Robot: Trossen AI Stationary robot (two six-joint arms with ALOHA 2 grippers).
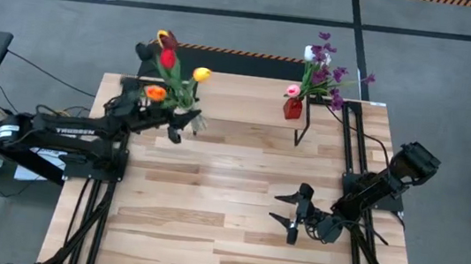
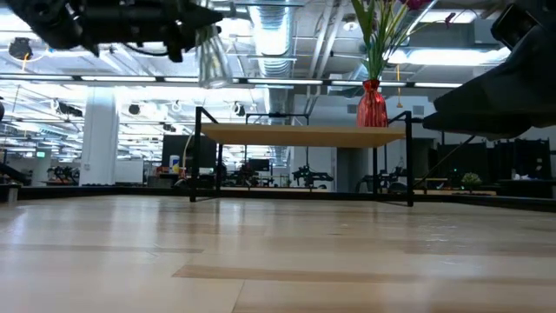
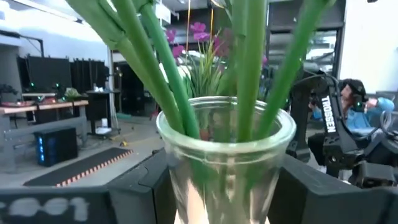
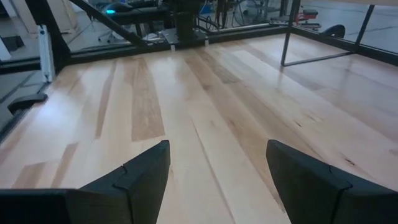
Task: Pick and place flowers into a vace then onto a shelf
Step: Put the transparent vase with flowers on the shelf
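High above the worktop [image 1: 211,191], left pincer [image 1: 185,122] clamps the glass vase [image 3: 225,162] of tulips [image 1: 172,67], which could slip; right pincer [image 1: 296,212] gapes empty.

Red vase [image 2: 371,106] with flowers [image 2: 382,30] on shelf [image 2: 304,135], clear glass vase [image 2: 210,58] held aloft

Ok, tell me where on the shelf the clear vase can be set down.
The shelf is bare from its left end across the middle. Only its right end is taken, by the red vase with purple sprigs. The left gripper holds the clear vase of tulips in the air, above the shelf's left end, at its front edge. The right gripper waits open nearer the front.
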